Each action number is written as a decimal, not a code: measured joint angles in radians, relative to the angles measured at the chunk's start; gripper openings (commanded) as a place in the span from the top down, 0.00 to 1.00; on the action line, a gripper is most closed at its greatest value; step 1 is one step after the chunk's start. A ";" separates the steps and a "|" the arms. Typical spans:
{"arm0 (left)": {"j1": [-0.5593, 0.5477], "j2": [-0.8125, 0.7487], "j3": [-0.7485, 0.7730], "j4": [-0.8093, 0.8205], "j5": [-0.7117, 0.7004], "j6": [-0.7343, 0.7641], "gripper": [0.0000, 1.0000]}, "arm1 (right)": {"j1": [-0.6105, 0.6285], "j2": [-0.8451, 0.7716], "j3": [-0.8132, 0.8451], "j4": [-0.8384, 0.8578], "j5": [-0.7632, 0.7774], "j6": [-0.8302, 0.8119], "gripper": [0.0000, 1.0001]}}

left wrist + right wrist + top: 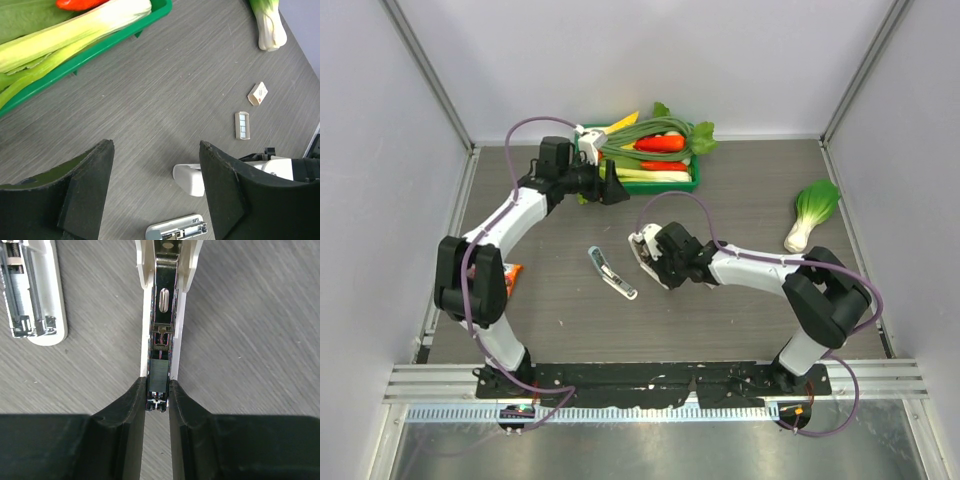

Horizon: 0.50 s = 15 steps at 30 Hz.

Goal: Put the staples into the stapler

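bench [150, 100]: matt grey wood-grain laminate | stapler [163, 305]: glossy white plastic shell, bright polished metal channel | fingers [120, 430]: matt black, slightly rough plastic | tray [90, 56]: glossy green plastic | staples box [257, 93]: matt whitish card

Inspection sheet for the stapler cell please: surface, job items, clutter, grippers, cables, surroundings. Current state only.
Surface: dark wood-grain table, flat.
Job's things: open stapler lying flat mid-table; staples box near a small tan tray.
Clutter: green tray of vegetables, bok choy, orange packet.
Grippers: left gripper open, empty; right gripper shut on white stapler part.
Cables: purple cables, loose loops, no snag seen.
Surroundings: pale walls; metal rail at near edge.
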 measured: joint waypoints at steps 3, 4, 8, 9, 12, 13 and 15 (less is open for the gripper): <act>-0.003 0.032 0.022 -0.006 0.018 -0.002 0.38 | -0.018 0.001 -0.001 0.019 0.008 -0.021 0.82; -0.004 0.042 0.031 -0.006 0.023 -0.003 0.40 | -0.029 0.003 -0.002 0.026 0.011 -0.027 0.83; -0.006 0.082 0.072 -0.008 0.060 -0.005 0.47 | -0.101 0.014 -0.002 0.074 0.005 -0.062 0.83; -0.006 0.091 0.082 -0.008 0.069 -0.004 0.47 | -0.113 0.015 -0.004 0.084 0.000 -0.073 0.83; -0.009 0.126 0.117 -0.017 0.088 -0.004 0.47 | -0.154 0.015 -0.019 0.127 -0.019 -0.111 0.83; -0.010 0.140 0.130 -0.021 0.091 -0.004 0.47 | -0.163 0.015 -0.028 0.145 -0.030 -0.125 0.83; -0.014 0.172 0.159 -0.031 0.097 -0.004 0.47 | -0.171 0.015 -0.040 0.176 -0.050 -0.146 0.83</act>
